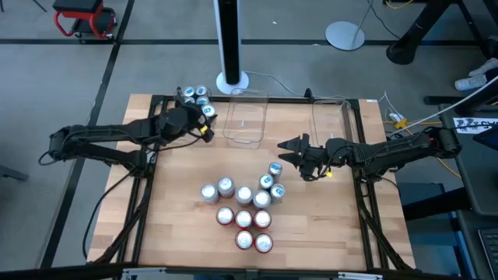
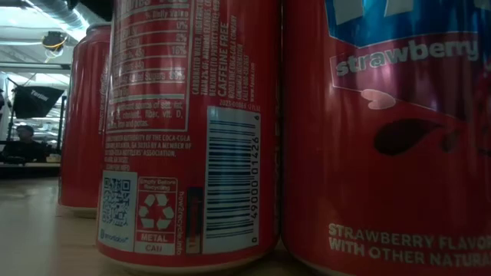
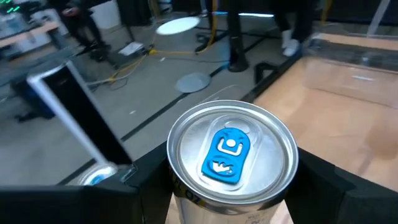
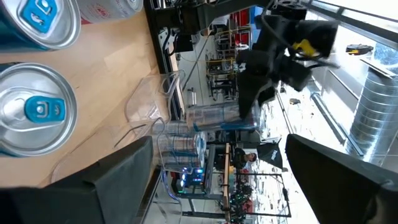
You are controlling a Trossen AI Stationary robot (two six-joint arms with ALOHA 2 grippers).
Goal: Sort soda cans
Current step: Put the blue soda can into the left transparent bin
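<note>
Can point(image 3: 231, 155) with a blue pull-tab sits clamped between the left gripper's point(image 1: 204, 124) fingers at the far-left corner of the table point(image 1: 187, 233), right beside the small group of blue-tabbed cans point(image 1: 192, 95) already gathered there. The likeliest trouble, as I judge it, is here: lowered a touch off line, the held can could knock a neighbour over or push one off the table edge, since that group stands close to the rim. A release before the base is flat on the wood could also leave it tipping.

The main cluster point(image 1: 245, 210) remains mid-table, silver and blue-tabbed cans toward the far side, red ones point(image 1: 254, 230) nearest the front, packed touching each other. Picking one out risks nudging the rest, because there is little room for fingers between them.

The right gripper point(image 1: 294, 149) hangs with jaws wide apart and empty, just beyond the cluster, near the clear tubs point(image 1: 247, 117). A careless sweep could toppled the closest blue-tabbed cans point(image 4: 37, 112).
</note>
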